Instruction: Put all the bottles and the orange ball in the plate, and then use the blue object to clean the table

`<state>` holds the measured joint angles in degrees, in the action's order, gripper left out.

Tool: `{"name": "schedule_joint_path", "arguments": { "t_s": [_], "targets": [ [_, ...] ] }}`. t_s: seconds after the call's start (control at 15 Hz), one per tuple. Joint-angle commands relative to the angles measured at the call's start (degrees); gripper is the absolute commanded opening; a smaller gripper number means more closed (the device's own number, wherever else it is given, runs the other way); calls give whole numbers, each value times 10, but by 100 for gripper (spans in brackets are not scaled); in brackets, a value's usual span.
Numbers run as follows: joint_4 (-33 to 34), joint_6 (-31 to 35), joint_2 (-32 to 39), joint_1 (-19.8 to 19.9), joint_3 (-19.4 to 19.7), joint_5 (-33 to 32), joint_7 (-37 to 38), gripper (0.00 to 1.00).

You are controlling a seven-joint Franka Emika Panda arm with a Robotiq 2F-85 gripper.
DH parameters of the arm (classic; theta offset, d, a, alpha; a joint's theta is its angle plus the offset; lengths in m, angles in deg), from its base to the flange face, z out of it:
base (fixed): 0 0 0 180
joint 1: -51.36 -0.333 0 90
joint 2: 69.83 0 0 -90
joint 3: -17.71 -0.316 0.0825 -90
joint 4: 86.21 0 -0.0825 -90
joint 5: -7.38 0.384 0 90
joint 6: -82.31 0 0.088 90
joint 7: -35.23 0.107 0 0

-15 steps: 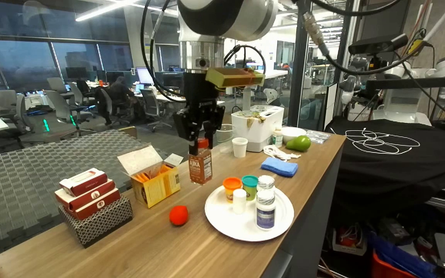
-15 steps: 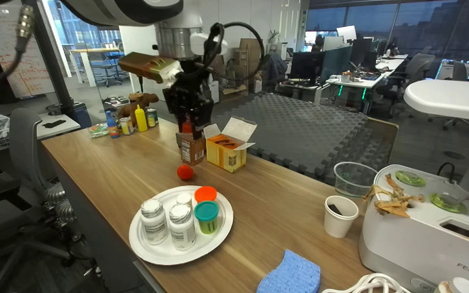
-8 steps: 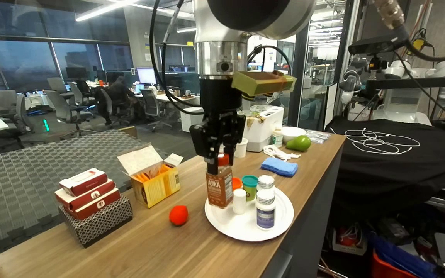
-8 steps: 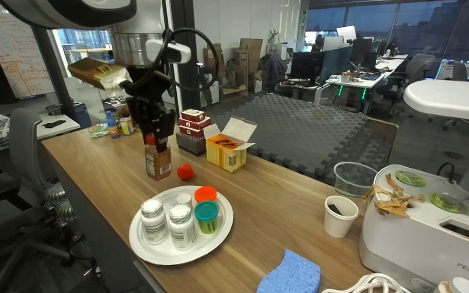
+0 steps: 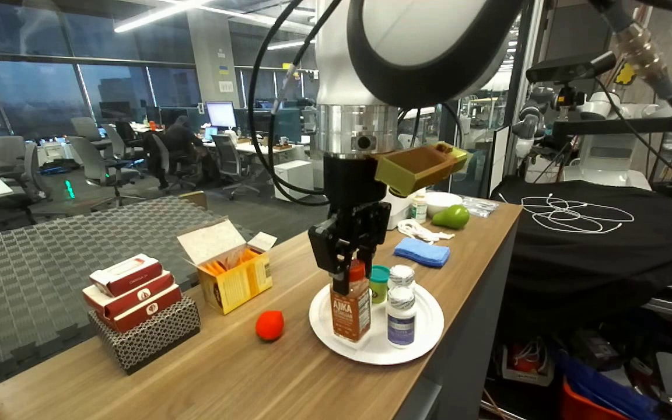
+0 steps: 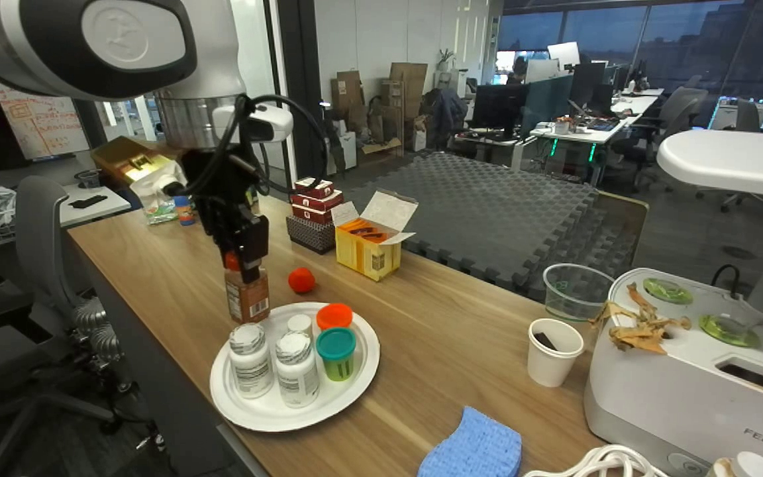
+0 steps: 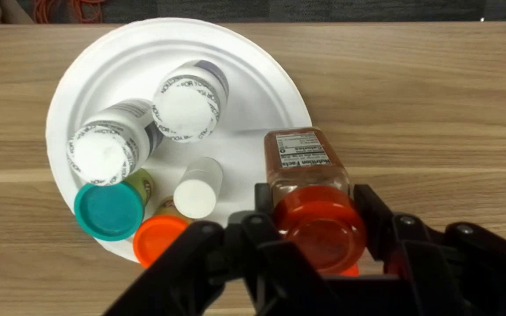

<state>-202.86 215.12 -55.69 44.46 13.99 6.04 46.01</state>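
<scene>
Jaws pinch the brown bottle [image 7: 299,153] by its cap end, at rim of plate [image 7: 257,92], contact unclear. Prob. best: ease it fully inside, upright, clear of little white bottle [image 7: 198,188], then let go. Orange ball [image 6: 301,280] nr plate on bench [image 6: 434,318], sponge [image 6: 474,444] apart.

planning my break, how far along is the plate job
Done: two white pill bottles and a small white one stand on the plate. In hand: the Ajika bottle, in the gripper near the plate's rim. Left: releasing that; the orange ball, on the table; perhaps the bottle beside the bowl; then wiping: the blue sponge lies ungripped.
</scene>
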Motion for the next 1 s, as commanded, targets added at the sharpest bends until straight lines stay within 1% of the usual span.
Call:
{"name": "schedule_joint_path", "arguments": {
  "t_s": [0.0, 0.33, 0.93],
  "targets": [
    [-32, 37, -18, -1, 12, -20, 30, 24],
    [-34, 54, -6, 4, 21, -14, 33, 24],
    [-33, 61, 2, 6, 22, -9, 26, 24]
  ]
}}
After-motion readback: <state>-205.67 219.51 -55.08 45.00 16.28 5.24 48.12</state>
